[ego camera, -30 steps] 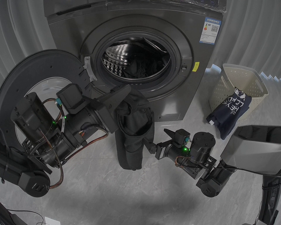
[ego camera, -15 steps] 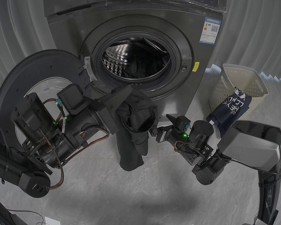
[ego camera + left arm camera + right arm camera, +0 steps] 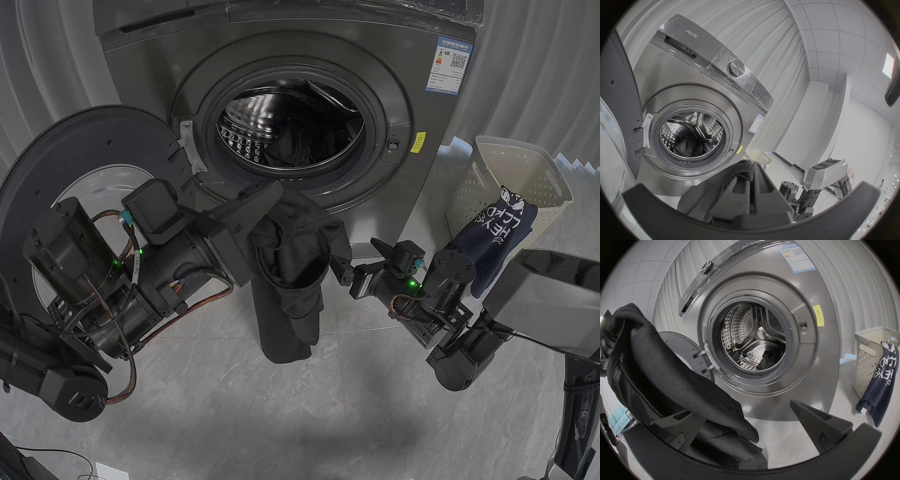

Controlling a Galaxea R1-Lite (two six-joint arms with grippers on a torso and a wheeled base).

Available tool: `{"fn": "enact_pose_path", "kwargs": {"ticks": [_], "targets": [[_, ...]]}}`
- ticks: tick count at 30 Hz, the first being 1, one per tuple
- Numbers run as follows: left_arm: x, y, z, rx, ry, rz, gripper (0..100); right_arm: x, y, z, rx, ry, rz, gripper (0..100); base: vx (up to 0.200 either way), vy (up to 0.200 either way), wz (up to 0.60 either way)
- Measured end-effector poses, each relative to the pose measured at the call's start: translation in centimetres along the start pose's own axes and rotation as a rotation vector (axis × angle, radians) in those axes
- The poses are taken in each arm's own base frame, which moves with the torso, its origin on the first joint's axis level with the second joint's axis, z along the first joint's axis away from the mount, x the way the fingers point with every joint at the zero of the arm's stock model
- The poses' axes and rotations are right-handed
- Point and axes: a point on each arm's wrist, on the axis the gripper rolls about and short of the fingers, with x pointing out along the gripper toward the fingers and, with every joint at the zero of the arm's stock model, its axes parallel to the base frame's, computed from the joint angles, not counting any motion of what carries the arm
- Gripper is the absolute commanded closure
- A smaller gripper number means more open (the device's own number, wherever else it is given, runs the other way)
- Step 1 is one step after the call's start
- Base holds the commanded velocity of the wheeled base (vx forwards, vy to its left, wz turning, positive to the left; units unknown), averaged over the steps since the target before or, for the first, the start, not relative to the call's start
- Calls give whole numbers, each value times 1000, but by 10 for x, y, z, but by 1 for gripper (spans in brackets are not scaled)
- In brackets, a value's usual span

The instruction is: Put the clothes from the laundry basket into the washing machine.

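Left pincer (image 3: pixel 752 175) clamped on black garment (image 3: pixel 294 262), right pincer (image 3: pixel 747 424) spread wide beside it

I get soft, even indoor light; a ceiling panel (image 3: pixel 888 65) glows bright in the left wrist view, the steel drum (image 3: pixel 250 122) glints, and both wrist views bulge, with black corners
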Motion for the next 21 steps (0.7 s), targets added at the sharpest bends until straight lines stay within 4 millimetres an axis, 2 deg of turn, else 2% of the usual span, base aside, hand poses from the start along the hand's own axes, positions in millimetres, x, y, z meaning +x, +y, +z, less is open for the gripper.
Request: {"fn": "enact_pose_path", "kwargs": {"ticks": [10,20,21], "targets": [[0,0,0,0,0,1,100,-3,36,-10,16,30,88,0,0,0,0],[-2,0,-2,-1,6,3,100,9,44,-2,33,-27,120,0,0,0,0],[-2,0,-2,-2,7,4,100,10,45,-1,36,-34,123,100,0,0,0]]}}
